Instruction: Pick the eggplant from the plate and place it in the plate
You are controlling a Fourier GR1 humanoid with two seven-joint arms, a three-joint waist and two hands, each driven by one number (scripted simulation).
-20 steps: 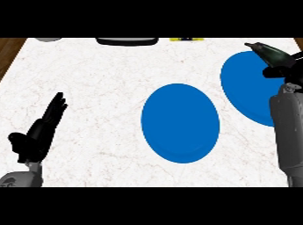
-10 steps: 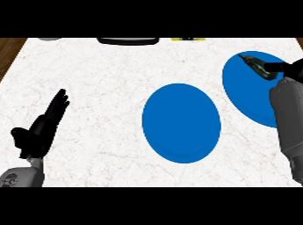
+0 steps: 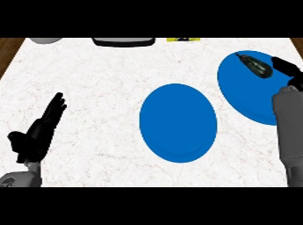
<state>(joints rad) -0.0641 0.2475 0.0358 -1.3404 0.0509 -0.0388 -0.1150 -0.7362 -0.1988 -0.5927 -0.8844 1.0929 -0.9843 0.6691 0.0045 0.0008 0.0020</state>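
Head view: right hand (image 3: 301, 78) fingers (image 3: 283, 65) beside eggplant (image 3: 257, 65), hold unclear; left hand (image 3: 38, 134) fingers straight, empty

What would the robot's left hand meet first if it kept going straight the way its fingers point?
Probably nothing on the counter: the left hand points up and slightly right over bare counter, toward the dark dish at the far edge. Depth is unclear.

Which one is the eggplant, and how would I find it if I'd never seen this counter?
Start at the white marble counter and find the two blue plates. Go to the right plate, the one beside the robot's right hand, and look at its far end. The eggplant is the small, dark, longish thing lying there; the middle plate has nothing on it.
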